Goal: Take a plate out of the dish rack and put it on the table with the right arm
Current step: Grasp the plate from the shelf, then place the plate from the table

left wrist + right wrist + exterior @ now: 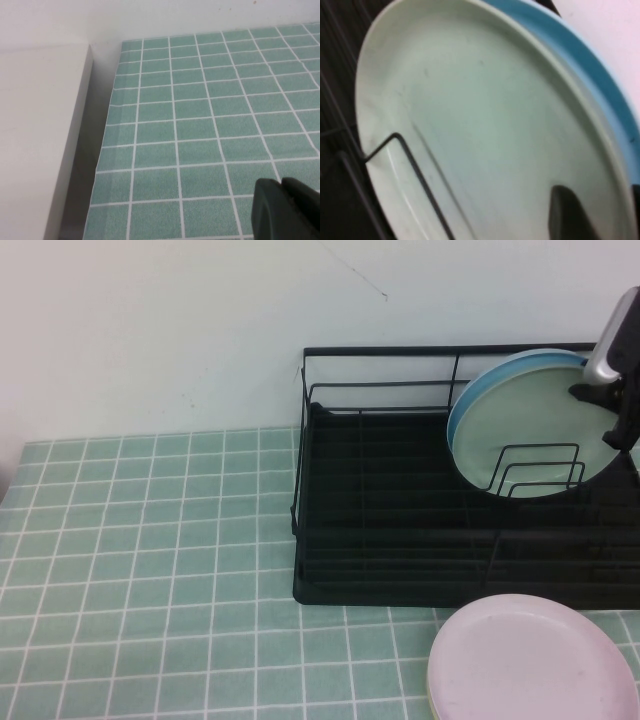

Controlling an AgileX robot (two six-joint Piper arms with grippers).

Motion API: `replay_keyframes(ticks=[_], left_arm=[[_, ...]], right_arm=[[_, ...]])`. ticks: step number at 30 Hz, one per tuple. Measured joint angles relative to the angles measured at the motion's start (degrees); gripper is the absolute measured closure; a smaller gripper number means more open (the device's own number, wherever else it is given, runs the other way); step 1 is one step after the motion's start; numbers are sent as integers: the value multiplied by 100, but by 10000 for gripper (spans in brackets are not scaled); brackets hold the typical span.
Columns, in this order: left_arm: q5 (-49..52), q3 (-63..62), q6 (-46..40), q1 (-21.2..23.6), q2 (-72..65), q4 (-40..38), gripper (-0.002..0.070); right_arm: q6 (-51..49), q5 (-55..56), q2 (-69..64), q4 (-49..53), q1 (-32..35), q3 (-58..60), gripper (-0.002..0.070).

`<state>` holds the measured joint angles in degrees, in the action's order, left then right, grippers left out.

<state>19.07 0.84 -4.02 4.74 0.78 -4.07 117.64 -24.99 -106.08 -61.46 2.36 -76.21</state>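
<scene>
The pale mint-green plate [530, 425] stands on edge in the black wire dish rack [380, 510], behind a wire divider, with a light blue plate [470, 400] right behind it. My right gripper [612, 418] is at the plate's right rim. In the right wrist view the plate [470, 115] fills the frame. The gripper [600, 202] straddles its rim: one finger [567, 217] lies on the front face, the other is behind the rim. My left gripper [281, 184] is shut and empty above the tiled table [200, 125]; it is out of the high view.
A pale pink plate [530, 660] lies on the table [150, 560] in front of the rack, at the front right. A white wall stands behind the rack. A white ledge [40, 140] borders the table's left edge.
</scene>
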Motion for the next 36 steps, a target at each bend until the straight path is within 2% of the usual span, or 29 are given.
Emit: replay_keyframes(ticks=[8, 14, 17, 22, 27, 33, 36], left_arm=[[0, 0, 0, 0, 0, 0, 678], [0, 0, 0, 0, 0, 0, 678], [0, 0, 0, 0, 0, 0, 678], [0, 0, 0, 0, 0, 0, 678], [0, 0, 0, 0, 0, 0, 678], [0, 0, 10, 0, 0, 0, 678], [0, 0, 10, 0, 0, 0, 678]], right_arm=[[110, 96, 0, -47, 0, 0, 599], [32, 21, 403, 76, 0, 0, 605], [-404, -30, 853, 485, 0, 0, 606], [-2145, -407, 1648, 1683, 0, 0, 607], [-4794, -1494, 2518, 2945, 0, 0, 608], [-7374, -3123, 3245, 3443, 0, 60, 608], [-7985, -3452, 3594, 3453, -20, 487, 608]])
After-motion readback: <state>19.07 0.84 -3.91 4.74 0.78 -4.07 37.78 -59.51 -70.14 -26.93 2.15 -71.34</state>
